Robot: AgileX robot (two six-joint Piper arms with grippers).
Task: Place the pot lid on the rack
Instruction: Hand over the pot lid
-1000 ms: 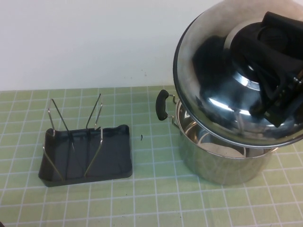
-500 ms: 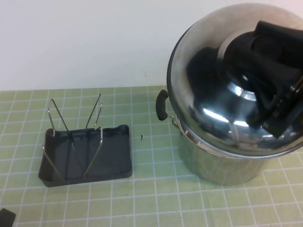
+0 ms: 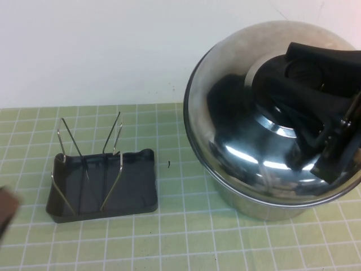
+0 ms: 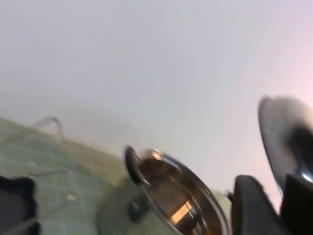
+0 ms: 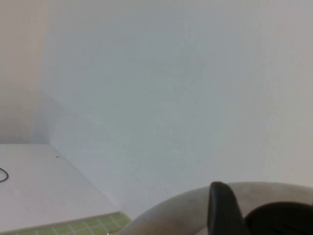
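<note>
The shiny domed pot lid [image 3: 242, 147] hangs tilted in the air over the steel pot [image 3: 254, 206], hiding most of it. My right gripper [image 3: 302, 73] is shut on the lid's black knob at the upper right of the high view. In the right wrist view one finger [image 5: 222, 210] stands beside the knob [image 5: 283, 220] above the lid's rim [image 5: 181, 210]. The dark grey rack [image 3: 101, 180] with wire prongs stands at the left, apart from the lid. My left gripper [image 3: 5, 208] shows blurred at the left edge. Its two fingers are nearly closed and empty in the left wrist view [image 4: 276, 205].
The left wrist view shows the open pot [image 4: 171, 196] with its black handle, the lid's edge [image 4: 276, 132] and a corner of the rack [image 4: 14, 205]. A white wall runs behind the green gridded mat [image 3: 169, 237].
The lid has moved left with my right gripper and now covers the pot's opening and left handle. My left gripper has come further into view at the lower left edge.
</note>
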